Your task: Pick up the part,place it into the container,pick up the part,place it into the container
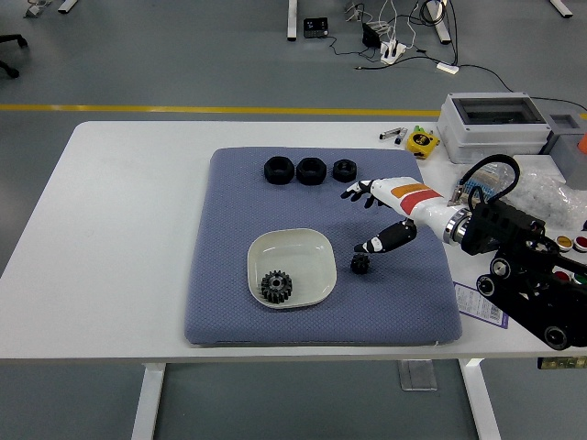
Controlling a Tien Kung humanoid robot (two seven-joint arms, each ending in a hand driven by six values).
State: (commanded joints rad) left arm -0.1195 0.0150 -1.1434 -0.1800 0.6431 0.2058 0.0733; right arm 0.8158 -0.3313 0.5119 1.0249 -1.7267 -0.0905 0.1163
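Observation:
A white bowl (316,251) sits on the blue mat (229,293) and holds a black gear (274,286). A small black gear (360,265) lies on the mat just right of the bowl. Three black ring-shaped parts (311,170) stand in a row at the mat's far edge. My right hand (374,215) hovers above the small gear with its fingers spread and nothing in them; its thumb points down toward the gear. The left arm does not show.
To the right of the mat are a grey box (495,124), a button panel (559,252), bags of small parts (537,192) and a yellow tool (423,141). A label (481,302) lies near the mat's right edge.

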